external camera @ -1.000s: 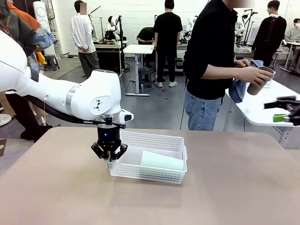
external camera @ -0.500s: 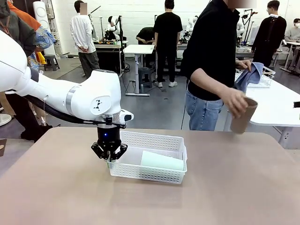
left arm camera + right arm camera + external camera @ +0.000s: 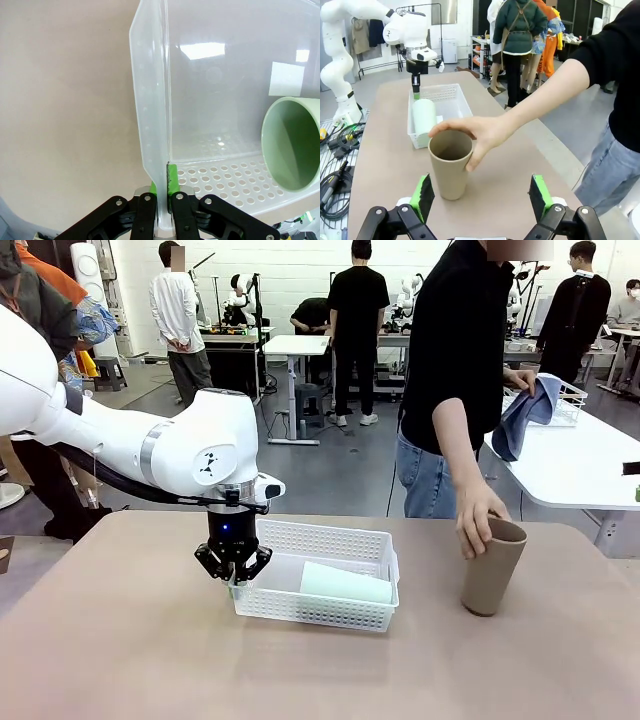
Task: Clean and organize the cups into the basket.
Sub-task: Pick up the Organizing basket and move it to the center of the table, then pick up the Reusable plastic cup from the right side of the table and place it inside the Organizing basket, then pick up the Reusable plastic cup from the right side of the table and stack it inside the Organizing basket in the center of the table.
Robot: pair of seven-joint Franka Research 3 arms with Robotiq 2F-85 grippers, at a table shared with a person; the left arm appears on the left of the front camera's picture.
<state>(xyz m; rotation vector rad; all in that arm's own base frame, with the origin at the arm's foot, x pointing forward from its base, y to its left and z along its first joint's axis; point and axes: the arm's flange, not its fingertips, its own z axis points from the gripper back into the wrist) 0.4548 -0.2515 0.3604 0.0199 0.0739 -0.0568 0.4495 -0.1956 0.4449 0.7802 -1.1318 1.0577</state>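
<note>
Change: tan cup [image 3: 493, 566] now set down, person's hand [image 3: 478, 525] on rim.
Left claw [image 3: 161, 192]: clamps basket [image 3: 150, 100] wall.
Right claw [image 3: 482, 196]: agape; pickup likely next.

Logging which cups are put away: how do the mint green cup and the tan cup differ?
The mint green cup lies on its side inside the basket; the tan cup stands upright on the table. A person's hand rests on the tan cup's rim; no hand touches the mint green cup. Both are handleless tapered tumblers.
</note>
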